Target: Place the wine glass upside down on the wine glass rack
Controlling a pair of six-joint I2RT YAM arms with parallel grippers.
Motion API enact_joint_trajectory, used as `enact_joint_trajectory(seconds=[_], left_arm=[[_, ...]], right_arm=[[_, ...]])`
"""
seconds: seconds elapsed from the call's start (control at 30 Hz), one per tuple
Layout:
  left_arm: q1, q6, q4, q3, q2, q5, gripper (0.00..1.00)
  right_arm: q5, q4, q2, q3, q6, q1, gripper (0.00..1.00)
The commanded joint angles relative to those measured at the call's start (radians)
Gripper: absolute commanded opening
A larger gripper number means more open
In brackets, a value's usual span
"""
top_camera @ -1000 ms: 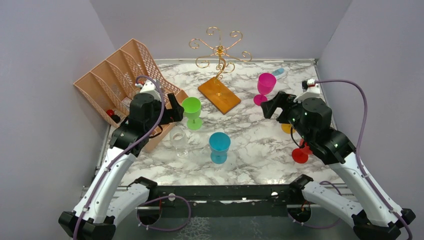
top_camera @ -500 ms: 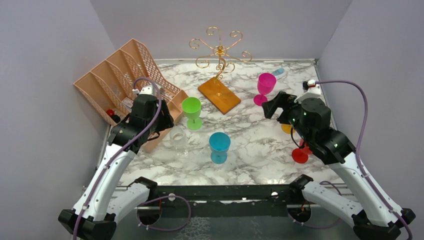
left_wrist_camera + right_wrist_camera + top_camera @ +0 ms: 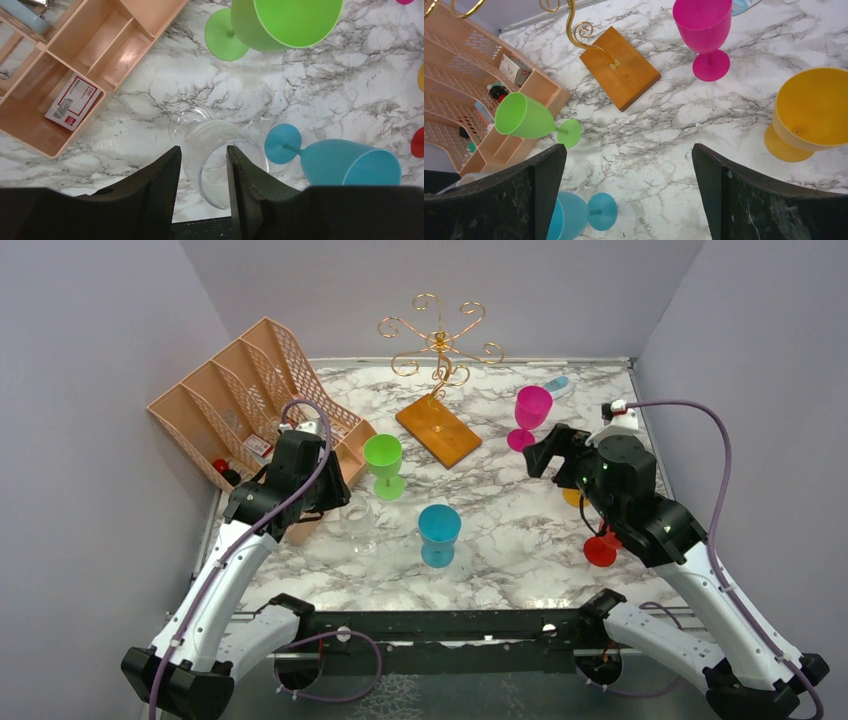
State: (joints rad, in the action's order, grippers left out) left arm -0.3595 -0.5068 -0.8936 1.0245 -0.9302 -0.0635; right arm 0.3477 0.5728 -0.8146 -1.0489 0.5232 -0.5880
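wine glass (image 3: 212, 137) upright by left pincer (image 3: 202, 152) fingers (image 3: 160, 185), organiser (image 3: 100, 50) edge near

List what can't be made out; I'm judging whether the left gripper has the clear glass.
- Left wrist view: the left gripper is by the clear wine glass, its right finger covering part of the opening; contact uncertain.
- Top view: the right arm hides most of the red glass.
- Right wrist view: the top edge cuts off the wine glass rack's scroll arms.
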Motion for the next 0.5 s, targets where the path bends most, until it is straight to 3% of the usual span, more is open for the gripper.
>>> enact_joint_trajectory(seconds=[0.0,0.2,0.47], left_arm=[[0.005,0.037,-0.032,-0.012,-0.019,0.054,0.42],[0.005,0.042,-0.035,-0.033,-0.026,0.031,0.38],[0.005,0.053,-0.034,-0.04,-0.028,0.016,0.21]], right_arm=[[0.02,-0.011,0.003,0.013,-0.014,-0.005,0.98],[0.027,-0.01,-0.005,0.006,-0.022,-0.005,0.98],[0.0,-0.014,0.004,0.017,-0.032,-0.006,0.97]])
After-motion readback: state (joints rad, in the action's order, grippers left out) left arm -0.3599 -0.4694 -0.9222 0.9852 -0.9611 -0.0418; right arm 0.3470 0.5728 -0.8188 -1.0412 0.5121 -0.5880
